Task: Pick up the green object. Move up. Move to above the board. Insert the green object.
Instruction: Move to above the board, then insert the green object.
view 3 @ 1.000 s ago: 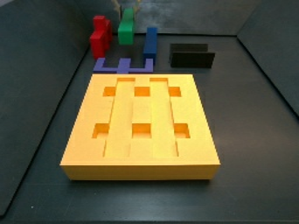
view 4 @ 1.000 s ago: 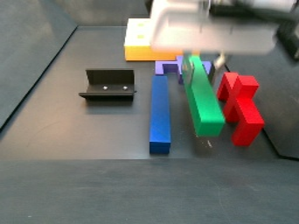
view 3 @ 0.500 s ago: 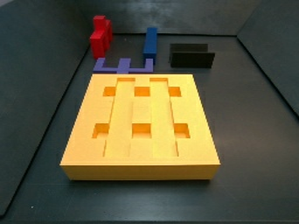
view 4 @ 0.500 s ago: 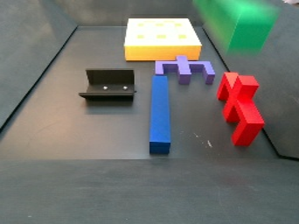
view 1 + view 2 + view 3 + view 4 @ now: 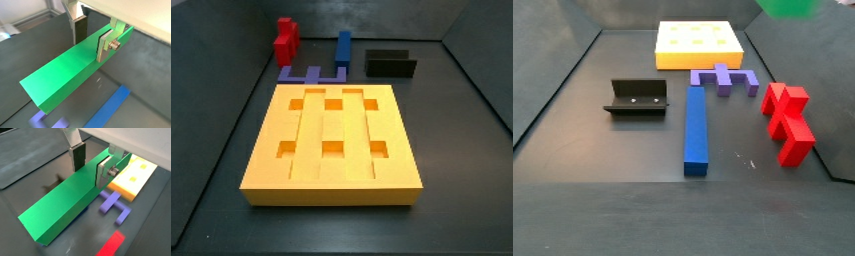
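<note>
The gripper is shut on the green object, a long plain green bar, with a silver finger and dark pad on each long side, as both wrist views show. It holds the bar high above the floor. In a side view only the bar's lower end shows at the top edge, and the gripper is out of frame. The board, a thick yellow-orange slab with grooves and square holes, lies on the floor and also shows below the bar in a wrist view. In the side view over the board, neither bar nor gripper shows.
A blue bar, a purple forked piece and a red stepped block lie on the floor beside the board. The fixture, a dark L-shaped bracket, stands on the floor apart from them. Dark walls enclose the floor.
The green bar has been lifted from the floor beside the red block and has kept rising. It has left one side view and nearly left the other.
</note>
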{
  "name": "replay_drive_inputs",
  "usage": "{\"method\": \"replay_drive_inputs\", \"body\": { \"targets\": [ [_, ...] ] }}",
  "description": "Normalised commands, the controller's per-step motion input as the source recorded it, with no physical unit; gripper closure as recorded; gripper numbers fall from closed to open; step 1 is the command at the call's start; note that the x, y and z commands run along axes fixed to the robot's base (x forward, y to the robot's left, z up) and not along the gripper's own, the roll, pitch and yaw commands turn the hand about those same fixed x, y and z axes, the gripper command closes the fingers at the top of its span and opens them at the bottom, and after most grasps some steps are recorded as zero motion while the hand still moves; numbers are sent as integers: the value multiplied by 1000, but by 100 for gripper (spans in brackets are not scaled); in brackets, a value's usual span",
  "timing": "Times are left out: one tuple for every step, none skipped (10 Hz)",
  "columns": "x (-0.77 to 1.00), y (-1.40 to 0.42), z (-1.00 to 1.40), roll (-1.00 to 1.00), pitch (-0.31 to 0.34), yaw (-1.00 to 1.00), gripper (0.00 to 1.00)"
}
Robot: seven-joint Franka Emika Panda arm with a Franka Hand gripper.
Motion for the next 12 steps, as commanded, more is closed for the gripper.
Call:
{"method": "replay_drive_inputs", "body": {
  "targets": [
    [272, -1400, 163, 26, 278, -14, 100],
    [287, -1400, 165, -29, 189, 7, 100],
    [297, -1400, 163, -16, 154, 2, 100],
    [304, -1400, 167, 1, 140, 10, 100],
    [318, -1400, 172, -21, 139, 9, 100],
    [338, -1400, 176, -1, 144, 12, 100],
    [357, -1400, 183, -12, 145, 8, 100],
    [380, -1400, 187, 25, 149, 11, 100],
    [432, -1400, 199, 25, 150, 4, 100],
    [225, -601, 88, 54, 157, 12, 100],
    [142, -234, 45, 76, 163, 13, 100],
    [0, 0, -549, 0, -3, 0, 100]
  ]
}}
